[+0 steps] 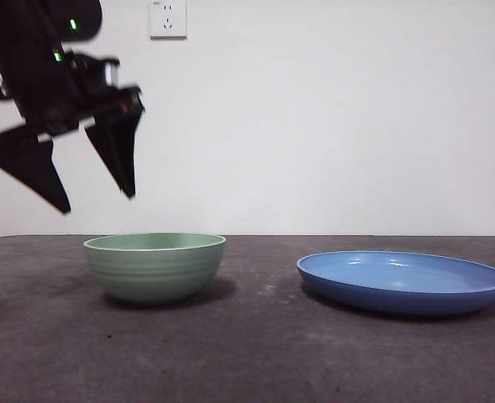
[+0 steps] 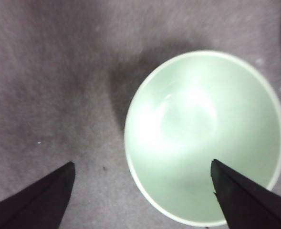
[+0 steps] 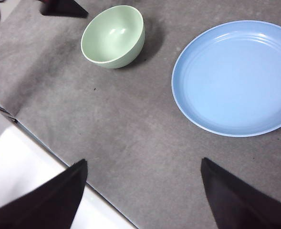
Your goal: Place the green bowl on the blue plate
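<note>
Looking across the dark grey table (image 1: 255,353), I have the biggest thing first: its mat-like surface fills the lower half of the front view and carries both dishes. Behind it runs a plain white wall (image 1: 339,117) with a socket plate (image 1: 167,18) high up.

Next in size is the blue plate (image 1: 402,283), wide and shallow, sitting flat on the table on the right of the front view. My right wrist camera shows the blue plate (image 3: 238,76) bare inside, glossy, with a raised rim.

Then the left arm: I see it come in big and dark from the top left corner of the front view, and the left gripper (image 1: 100,201) hangs in the air above the left edge of the bowl, clear of it, jaws spread wide with nothing between them. From my left wrist camera the left gripper (image 2: 142,164) has one jaw over bare table and the other over the bowl's inside, so it straddles the near rim from above.

The green bowl (image 1: 155,266) stands upright on the table, well apart from the plate and to its left in the front view, not on it. My left wrist camera looks straight down into the green bowl (image 2: 204,138); it holds nothing.

The right gripper (image 3: 142,162) waits high over the table's near edge, jaws wide apart and holding nothing, with the green bowl (image 3: 113,36) and plate both well away from it.
</note>
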`<control>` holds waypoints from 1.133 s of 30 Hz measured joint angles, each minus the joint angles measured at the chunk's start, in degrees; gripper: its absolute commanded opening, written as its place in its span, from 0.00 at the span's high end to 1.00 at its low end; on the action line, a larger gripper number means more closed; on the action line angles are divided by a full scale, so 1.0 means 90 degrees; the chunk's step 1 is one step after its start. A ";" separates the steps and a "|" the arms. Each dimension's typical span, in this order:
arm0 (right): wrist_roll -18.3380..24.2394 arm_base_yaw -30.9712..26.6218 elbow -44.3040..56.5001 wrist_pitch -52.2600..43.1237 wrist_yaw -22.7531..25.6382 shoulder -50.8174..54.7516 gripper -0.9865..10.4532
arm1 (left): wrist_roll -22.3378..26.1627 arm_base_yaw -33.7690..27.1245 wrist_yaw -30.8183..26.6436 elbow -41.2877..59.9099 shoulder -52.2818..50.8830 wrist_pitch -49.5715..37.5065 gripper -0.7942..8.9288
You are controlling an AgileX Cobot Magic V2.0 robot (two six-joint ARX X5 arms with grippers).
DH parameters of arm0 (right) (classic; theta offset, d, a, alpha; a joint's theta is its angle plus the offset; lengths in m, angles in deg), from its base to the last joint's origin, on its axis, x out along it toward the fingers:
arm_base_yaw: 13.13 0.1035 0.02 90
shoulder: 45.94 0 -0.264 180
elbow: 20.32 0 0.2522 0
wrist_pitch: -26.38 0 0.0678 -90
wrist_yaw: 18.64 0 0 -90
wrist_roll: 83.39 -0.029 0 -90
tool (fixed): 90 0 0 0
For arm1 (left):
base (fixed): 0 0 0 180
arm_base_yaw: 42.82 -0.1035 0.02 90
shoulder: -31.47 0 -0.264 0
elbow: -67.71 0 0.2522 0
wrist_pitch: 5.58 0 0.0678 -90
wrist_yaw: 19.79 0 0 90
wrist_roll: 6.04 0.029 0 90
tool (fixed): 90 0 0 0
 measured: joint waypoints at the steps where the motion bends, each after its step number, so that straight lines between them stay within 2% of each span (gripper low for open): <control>1: 0.0000 0.0000 -0.0002 0.0000 0.0000 0.0000 0.58 | 0.0000 0.0000 0.0000 0.0000 0.0102 -0.0005 0.45; 6: 0.0000 0.0000 0.0000 -0.0022 0.0000 0.0000 0.58 | -0.0002 0.0024 -0.0022 0.0000 0.0610 -0.0112 0.46; 13: 0.0000 0.0000 0.0000 -0.0024 0.0000 0.0000 0.58 | -0.0002 0.0097 -0.0024 0.0000 0.0816 -0.0260 0.59; 18: 0.0000 0.0000 0.0000 -0.0022 0.0000 0.0000 0.58 | -0.0029 0.0107 -0.0024 0.0000 0.0889 -0.0257 0.73; 25: 0.0000 0.0000 0.0000 -0.0022 0.0000 0.0000 0.58 | -0.0104 0.0112 -0.0024 0.0000 0.0889 -0.0257 0.78; 28: 0.0000 0.0000 -0.0002 -0.0022 0.0000 0.0000 0.58 | -0.0155 0.0112 -0.0024 0.0000 0.0889 -0.0260 0.90; 34: 0.0000 0.0000 0.0000 -0.0024 0.0000 0.0000 0.58 | -0.0248 0.0112 -0.0044 0.0000 0.0889 -0.0318 0.91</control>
